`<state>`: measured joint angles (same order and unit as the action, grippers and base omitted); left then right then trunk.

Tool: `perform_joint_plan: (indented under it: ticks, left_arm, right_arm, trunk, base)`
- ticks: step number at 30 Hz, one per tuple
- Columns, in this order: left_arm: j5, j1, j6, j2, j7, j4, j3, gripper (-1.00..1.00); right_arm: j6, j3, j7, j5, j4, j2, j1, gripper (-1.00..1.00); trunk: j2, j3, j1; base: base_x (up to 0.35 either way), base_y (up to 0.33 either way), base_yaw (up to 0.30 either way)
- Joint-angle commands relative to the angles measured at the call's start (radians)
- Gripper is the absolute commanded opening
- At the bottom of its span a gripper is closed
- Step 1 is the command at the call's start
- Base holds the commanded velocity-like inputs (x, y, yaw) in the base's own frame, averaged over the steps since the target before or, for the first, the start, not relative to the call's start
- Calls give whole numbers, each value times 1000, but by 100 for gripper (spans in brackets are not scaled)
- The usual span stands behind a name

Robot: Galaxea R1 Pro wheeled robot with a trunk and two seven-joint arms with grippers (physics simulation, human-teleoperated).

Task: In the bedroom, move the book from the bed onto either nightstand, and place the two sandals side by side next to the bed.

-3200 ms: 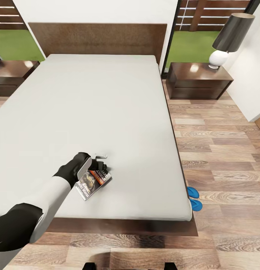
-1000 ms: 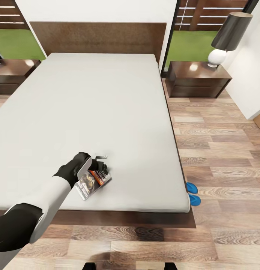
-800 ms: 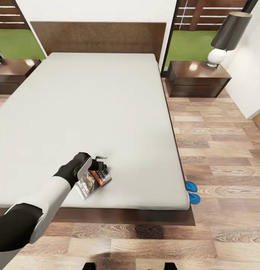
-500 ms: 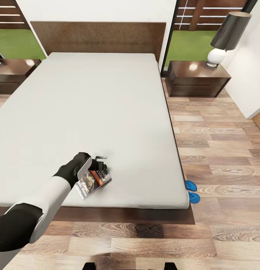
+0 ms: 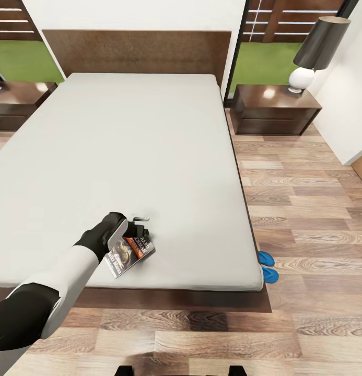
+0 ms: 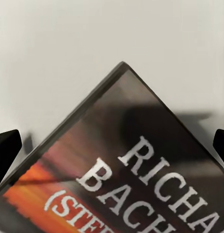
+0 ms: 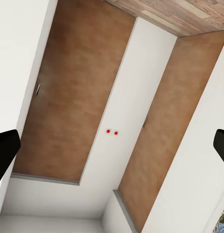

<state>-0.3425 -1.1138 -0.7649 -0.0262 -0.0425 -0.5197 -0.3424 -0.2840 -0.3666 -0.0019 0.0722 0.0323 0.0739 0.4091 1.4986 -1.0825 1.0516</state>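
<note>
Compared with 3.2 s ago, the whole head view has shifted, so the camera has drawn back slightly from the bed (image 5: 139, 156); more floor (image 5: 306, 209) shows before the footboard. The left gripper (image 5: 138, 225) and the book (image 5: 129, 253) keep their places relative to each other. The bed is a plain light-grey mattress on a dark-brown wooden frame with a flat headboard. The book, a thin rectangular paperback with an orange band and white lettering, lies near the foot edge of the mattress. The left gripper hangs directly over its far end; its black fingertips (image 6: 6, 150) stand wide apart on either side of the cover (image 6: 131, 170), jaws spread. The right gripper's fingertips (image 7: 5, 148) likewise stand spread, facing brown panels. Two bright-blue sandals (image 5: 268, 267) lie on the wood-plank floor beside the bed's corner. A glossy nightstand (image 5: 275, 110) carries a lamp (image 5: 314, 52).
</note>
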Motion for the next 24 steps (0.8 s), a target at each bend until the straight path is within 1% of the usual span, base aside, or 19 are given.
perform_joint_plan:
  ticks: [1,24]
  left_arm:
    - [-20,0,-5,-1,-7,17,-7,100]
    - [-20,0,-5,-2,-7,17,-7,100]
  right_arm:
    - [-4,0,0,8,-2,0,0,100]
    - [-4,0,0,8,-2,0,0,100]
  trunk:
    - [0,-1,0]
    - [0,-1,0]
  base:
    - [-2,0,0]
    - [-8,0,0]
